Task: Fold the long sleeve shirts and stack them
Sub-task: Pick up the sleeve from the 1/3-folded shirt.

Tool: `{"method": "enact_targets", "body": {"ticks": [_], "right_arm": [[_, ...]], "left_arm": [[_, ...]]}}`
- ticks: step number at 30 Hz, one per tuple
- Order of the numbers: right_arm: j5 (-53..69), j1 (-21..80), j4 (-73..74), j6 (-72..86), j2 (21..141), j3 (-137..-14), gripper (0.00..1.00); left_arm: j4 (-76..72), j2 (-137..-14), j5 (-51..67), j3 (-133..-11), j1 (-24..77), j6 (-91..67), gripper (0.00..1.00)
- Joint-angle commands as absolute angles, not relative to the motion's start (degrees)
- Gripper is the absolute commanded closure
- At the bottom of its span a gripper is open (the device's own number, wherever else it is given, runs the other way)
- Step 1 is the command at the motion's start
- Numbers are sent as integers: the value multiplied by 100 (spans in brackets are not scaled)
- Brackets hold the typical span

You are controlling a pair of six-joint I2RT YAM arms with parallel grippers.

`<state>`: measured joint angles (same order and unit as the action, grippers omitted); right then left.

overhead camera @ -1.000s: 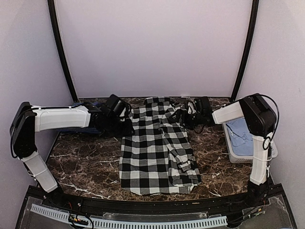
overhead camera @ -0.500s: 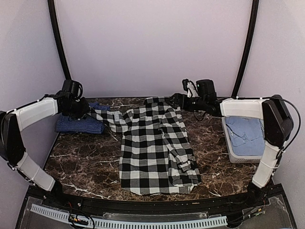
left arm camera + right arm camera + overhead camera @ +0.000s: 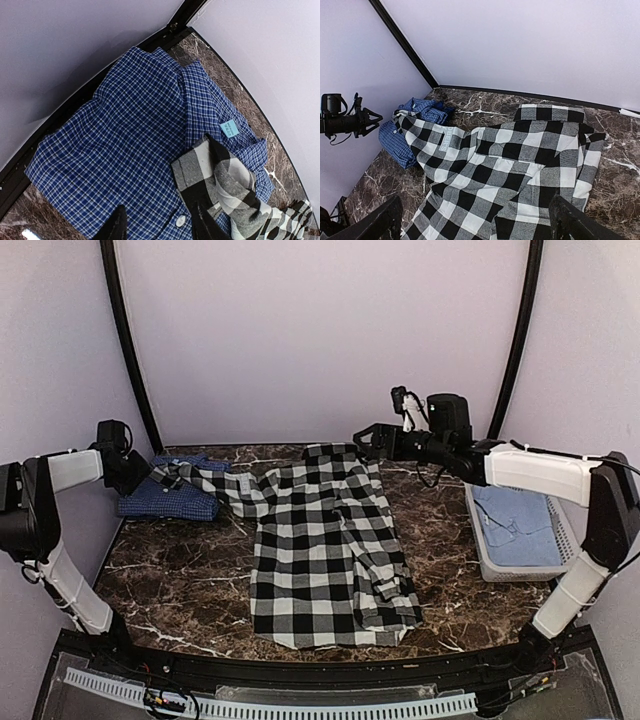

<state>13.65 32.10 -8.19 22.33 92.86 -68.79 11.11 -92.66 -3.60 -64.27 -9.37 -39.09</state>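
The black-and-white checked shirt (image 3: 330,550) lies spread flat mid-table, its left sleeve (image 3: 205,482) stretched out to the left. The sleeve's cuff (image 3: 225,175) rests on the folded dark blue checked shirt (image 3: 165,502) at the back left. My left gripper (image 3: 138,470) hovers over the blue shirt (image 3: 115,145). Its jaws (image 3: 159,214) stand open, with the cuff lying beside the right finger (image 3: 200,222). My right gripper (image 3: 364,437) hangs wide open above the checked shirt's collar end (image 3: 520,165), holding nothing.
A white slotted basket (image 3: 490,560) with a light blue cloth (image 3: 515,520) in it stands at the right table edge. Curved black frame posts (image 3: 125,350) rise at both back corners. The pale back wall is close behind the shirts.
My left gripper drew the sleeve out leftward over the blue shirt, opened and pulled back left. My right gripper lifted off the checked shirt and rose toward the back.
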Motion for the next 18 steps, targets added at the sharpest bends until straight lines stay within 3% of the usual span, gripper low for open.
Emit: {"method": "enact_targets", "body": {"ticks": [1, 18], "right_arm": [[1237, 3285, -742, 2092, 9047, -6765, 1], [1180, 3322, -595, 2059, 8898, -6698, 1]], "left_arm": [[461, -9428, 82, -6275, -1152, -3982, 58], [-1048, -10235, 559, -6171, -1231, -4304, 59]]}}
